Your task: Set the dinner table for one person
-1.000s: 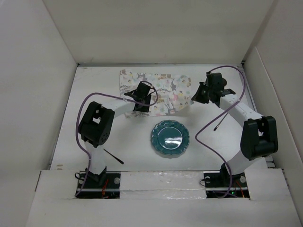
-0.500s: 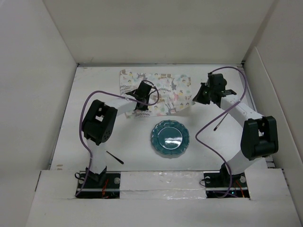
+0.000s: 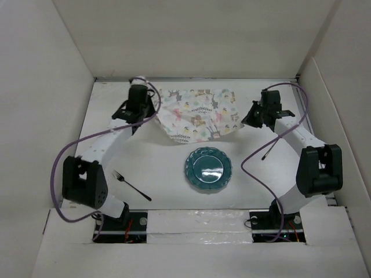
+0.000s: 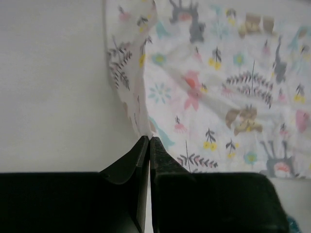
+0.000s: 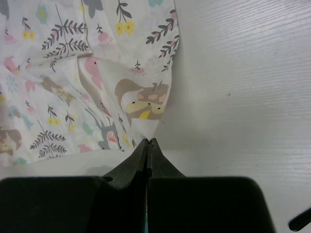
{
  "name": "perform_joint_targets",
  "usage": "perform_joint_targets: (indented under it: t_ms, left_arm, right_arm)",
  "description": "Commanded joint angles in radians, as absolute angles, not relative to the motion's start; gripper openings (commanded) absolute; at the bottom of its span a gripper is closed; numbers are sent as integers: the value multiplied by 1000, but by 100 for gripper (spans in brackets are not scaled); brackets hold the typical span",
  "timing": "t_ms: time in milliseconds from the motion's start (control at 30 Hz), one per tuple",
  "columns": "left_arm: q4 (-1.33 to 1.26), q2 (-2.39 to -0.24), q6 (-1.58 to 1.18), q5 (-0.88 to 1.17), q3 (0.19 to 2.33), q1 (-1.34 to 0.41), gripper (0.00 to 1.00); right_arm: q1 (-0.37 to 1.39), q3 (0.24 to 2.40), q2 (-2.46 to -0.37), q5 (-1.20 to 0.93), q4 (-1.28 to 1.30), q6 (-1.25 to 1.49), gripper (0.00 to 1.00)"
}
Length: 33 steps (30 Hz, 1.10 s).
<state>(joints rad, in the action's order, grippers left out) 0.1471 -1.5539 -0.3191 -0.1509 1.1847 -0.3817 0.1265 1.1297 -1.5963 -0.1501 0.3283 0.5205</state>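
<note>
Dinner table [image 3: 168,165] is the broad white surface that fills the walled bay in front of your arms. It is wider than it is deep, so its long axis runs left to right, and its near edge runs parallel to the line of the two bases.

Closest to you, a black fork [image 3: 131,185] lies flat on it beside the left arm, tines toward the far left and handle toward the near right. Just beyond, near the middle, sits a teal plate [image 3: 208,168] with a scalloped rim, well apart from the fork.

Farther out, the printed placemat [image 3: 197,116] hangs between your two pincers. The left gripper [image 4: 149,141] has its tips pressed together on the mat's left edge. The right gripper [image 5: 148,141] is closed tight on the right near corner. The cloth sags and wrinkles between them, with its long side running left to right across the far half of the table.

By my reading, you are on the step of spreading and placing the mat. The next move calls for you to draw both arms apart evenly to take out the slack. Then bring the mat toward the near side, lower it flat with the long side parallel to the near edge, and only then let go. The plate stands where the mat may need to land, so watch that the cloth does not drag over it.
</note>
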Motion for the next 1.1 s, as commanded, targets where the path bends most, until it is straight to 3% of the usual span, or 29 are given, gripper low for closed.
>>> perform_joint_targets:
  t_ms: [0,300,467,733,833,1067]
  left_arm:
    - [136,-1405,-442,-83,1166,-269,0]
    - [166,-1212,-581,63,1413,-11,0]
    - [155,-1244,-633,100,1540,0,0]
    - [45,-1441,-686,143,1670,0,0]
    - [54,-1573,-689,152,1829,0,0]
    - [48,-1652,-732,195,1951,21,0]
  right_arm:
    - [114,1179,-1507,-164,304,545,0]
    - [114,1462,-1309,-161,325,584,0]
    - [104,1594,-1290,-173,342,600,0]
    - [83,1853,-1506,-187,315,609,0]
    - [43,2019,-1673,-228,336,629,0]
    - [3,2259,-1835,-305,388,676,0]
